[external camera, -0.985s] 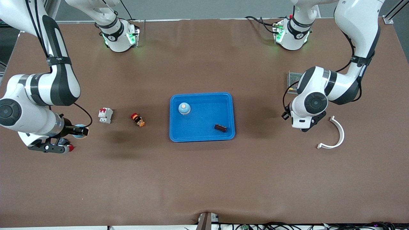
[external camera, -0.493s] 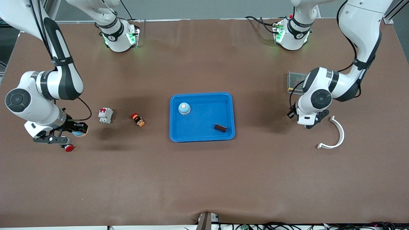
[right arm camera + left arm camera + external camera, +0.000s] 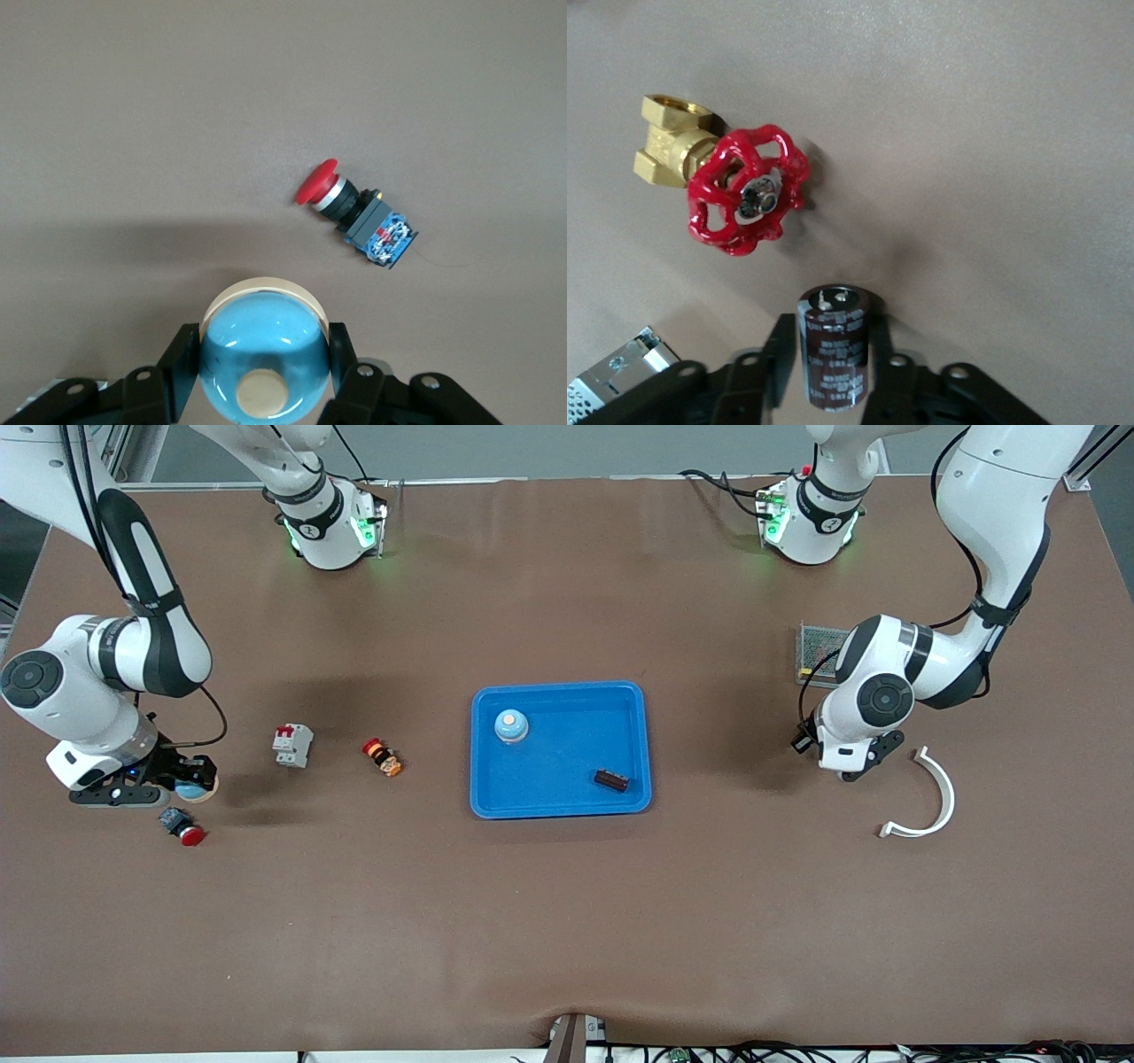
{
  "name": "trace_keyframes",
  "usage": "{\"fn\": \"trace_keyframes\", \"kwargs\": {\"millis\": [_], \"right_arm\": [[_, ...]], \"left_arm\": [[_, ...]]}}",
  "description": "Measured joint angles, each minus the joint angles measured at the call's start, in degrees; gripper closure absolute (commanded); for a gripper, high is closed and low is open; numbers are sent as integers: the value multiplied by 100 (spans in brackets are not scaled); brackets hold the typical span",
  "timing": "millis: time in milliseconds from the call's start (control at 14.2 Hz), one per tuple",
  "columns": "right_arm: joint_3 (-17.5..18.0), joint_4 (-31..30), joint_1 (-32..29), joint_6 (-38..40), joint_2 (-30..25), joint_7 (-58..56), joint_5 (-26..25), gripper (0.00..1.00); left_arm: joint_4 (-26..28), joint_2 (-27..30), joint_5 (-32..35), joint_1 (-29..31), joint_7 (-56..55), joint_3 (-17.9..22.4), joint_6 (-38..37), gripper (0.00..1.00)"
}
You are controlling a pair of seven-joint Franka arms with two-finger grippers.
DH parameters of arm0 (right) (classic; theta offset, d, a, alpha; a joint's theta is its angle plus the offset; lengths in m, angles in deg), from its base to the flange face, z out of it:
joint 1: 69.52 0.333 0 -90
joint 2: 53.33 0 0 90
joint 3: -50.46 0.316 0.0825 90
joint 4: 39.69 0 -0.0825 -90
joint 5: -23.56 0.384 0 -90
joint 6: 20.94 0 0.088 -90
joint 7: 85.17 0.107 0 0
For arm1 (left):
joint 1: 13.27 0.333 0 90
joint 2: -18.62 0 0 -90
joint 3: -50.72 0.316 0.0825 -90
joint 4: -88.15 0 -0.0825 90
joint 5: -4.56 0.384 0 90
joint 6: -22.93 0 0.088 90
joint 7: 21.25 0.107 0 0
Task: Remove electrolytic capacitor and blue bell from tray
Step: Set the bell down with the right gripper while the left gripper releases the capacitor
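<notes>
Brown worktop, blue tray (image 3: 560, 802) at centre. I see my right end effector (image 3: 197, 778) clamping a glossy blue bell (image 3: 262, 354), cream-rimmed, over bare worktop near a red button (image 3: 341, 199). Left end effector (image 3: 849, 769) is releasing a black capacitor (image 3: 835, 354) beside a valve (image 3: 744, 190).

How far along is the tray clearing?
Done: a blue bell and a capacitor are off the tray. In hand: right gripper grips that bell near the red button; the capacitor is at the left gripper by the valve. Left: set that bell down; another bell and a dark part lie in the tray.
</notes>
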Motion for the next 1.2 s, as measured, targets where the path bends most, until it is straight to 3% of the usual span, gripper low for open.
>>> {"fn": "trace_keyframes", "kwargs": {"millis": [282,704,774,845,1196], "right_arm": [[60,-219,3,-622,270,105,0,100],[108,-208,107,-1005,756,566,0,100],[108,-207,106,-1008,760,575,0,59],[108,-206,106,-1007,760,584,0,1],[122,-95,107,-707,760,596,0,0]], "left_arm": [[-111,-3,4,9,0,-4,34,0],[-796,-11,-1,-188,-52,-61,40,0],[-928,-33,-13,-278,-148,-66,40,0],[-1068,-80,-22,-392,-310,-70,40,0],[-1856,-518,-25,-1027,-1181,-80,-177,0]]}}
